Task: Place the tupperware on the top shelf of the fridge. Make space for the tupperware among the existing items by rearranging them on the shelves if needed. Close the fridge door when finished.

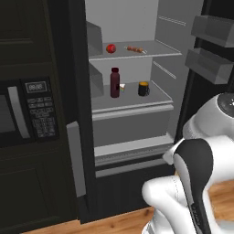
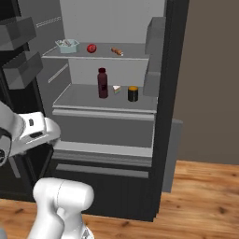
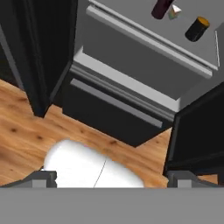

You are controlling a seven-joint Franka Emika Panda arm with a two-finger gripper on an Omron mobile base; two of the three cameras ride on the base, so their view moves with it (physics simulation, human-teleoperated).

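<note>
Left base view: behind the arm, left of it, facing forward and down into the open fridge (image 1: 132,68); microwave (image 1: 27,112) at near left. Right base view: behind-right, same interior from the other side. Both share the top shelf (image 2: 100,53), the lower shelf, the dark-red bottle (image 1: 114,82) and jar. Hand view: close, tilted down at the fridge's bottom drawer (image 3: 109,109) and wood floor (image 3: 22,131).

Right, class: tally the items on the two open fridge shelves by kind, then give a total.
Tupperware tub: 1
Red round fruit: 1
Skewer: 1
Dark-red bottle: 1
Small wedge: 1
Dark jar with orange top: 1
Total: 6
</note>
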